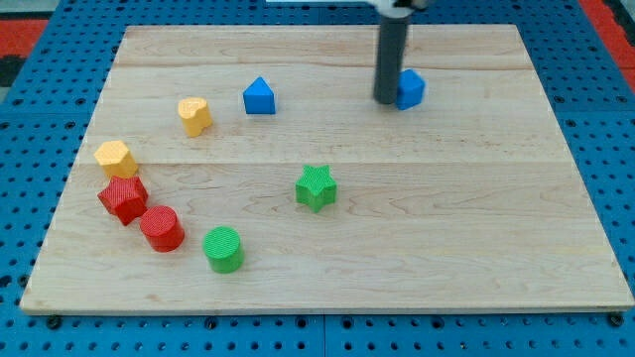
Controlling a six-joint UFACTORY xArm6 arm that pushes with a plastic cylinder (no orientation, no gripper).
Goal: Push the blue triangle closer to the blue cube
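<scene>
Worktop: a pale wooden board (476,238) lying on a blue sheet full of little holes (20,198).
My tip: the dark rod comes down from the view's top, and my tip (386,100) sits on the wood, right against the left side of the blue cube (412,88).
Claw: there is none on this arm, only the plain rod, and it has hold of nothing.
Blue triangle: the blue triangle (259,96) stands well to the left of my tip, apart from the cube and about level with it.
Yellow blocks: a yellow heart (194,115) is just left of the triangle; a yellow hexagon (116,158) is lower down, near the left edge.
Red blocks: a red star (123,198) touches the hexagon from below, and a red cylinder (161,228) sits right beside the star.
Green blocks: a green cylinder (223,248) is near the red cylinder; a green star (316,187) stands alone in the middle.
</scene>
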